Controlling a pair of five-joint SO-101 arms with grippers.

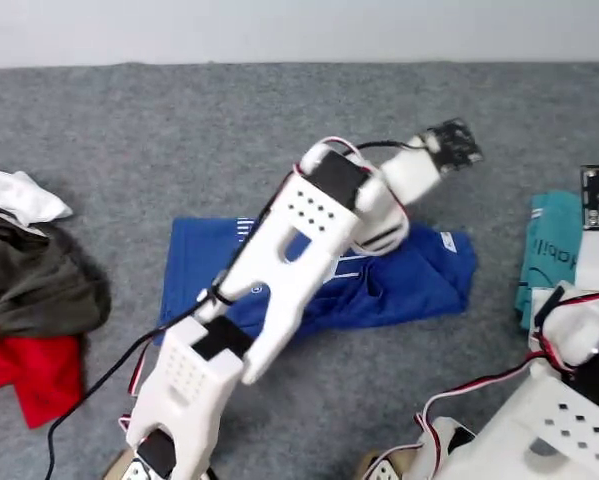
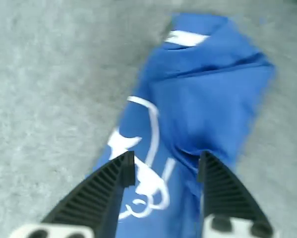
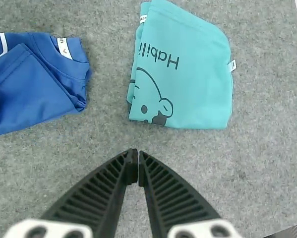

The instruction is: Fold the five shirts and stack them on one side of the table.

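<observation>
At the left edge of the grey table three unfolded garments lie heaped together: a white shirt, a dark olive shirt below it and a red shirt nearest the arms. In the middle the blue shirt is spread lengthwise, apparently partly folded, though the left wrist view is too smeared to be sure. The left gripper hangs just above its printed part with jaws parted and nothing between them. The cloth looks thin, light and limp, so it will likely sag and drag on the carpet-like surface. A pinch at a hem or at the collar end should lift one layer cleanly. To the right the teal shirt lies neatly folded, and the right gripper is clenched on nothing, near it.
</observation>
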